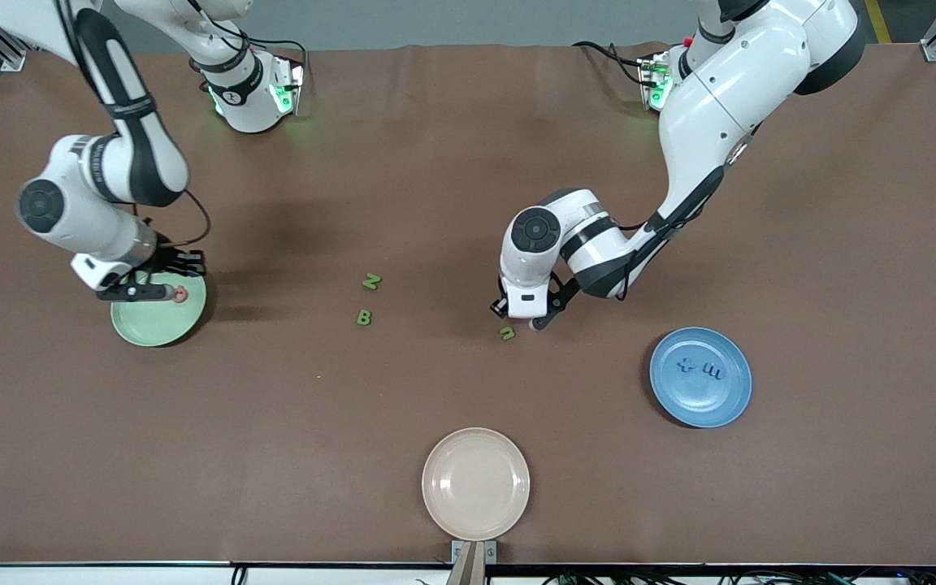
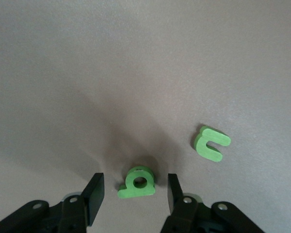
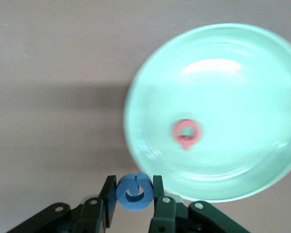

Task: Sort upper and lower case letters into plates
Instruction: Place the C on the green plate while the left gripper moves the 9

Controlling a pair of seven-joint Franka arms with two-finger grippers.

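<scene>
A brown tabletop (image 1: 435, 162) carries three plates and several small toy letters. The right pincer (image 3: 134, 193) hangs at the rim of the pale green plate (image 1: 151, 325), clamped on a blue C (image 3: 133, 192). A pink-red round letter (image 3: 186, 134) already lies in that plate.

The left pincer (image 2: 136, 191) is down at the tabletop near the middle, its fingers half closed on either side of a green b (image 2: 137, 183). The b lies flat between them, with a small gap showing at each finger, so it is not gripped yet. A green n (image 2: 211, 143) lies just beside it.

A green N (image 1: 371, 281) and a green B (image 1: 364, 318) rest apart toward the right arm's end. The blue plate (image 1: 671, 390) holds a blue x (image 1: 686, 365) and a blue m (image 1: 713, 372). A beige plate (image 1: 476, 483) sits nearest the front camera.

To do these steps well, the right pincer likely needs to be fully over the green plate's bowl before letting go, since a release at the rim could send the C onto the tabletop. The left should close squarely on the b's side edges and lift straight up, keeping clear of the n.
</scene>
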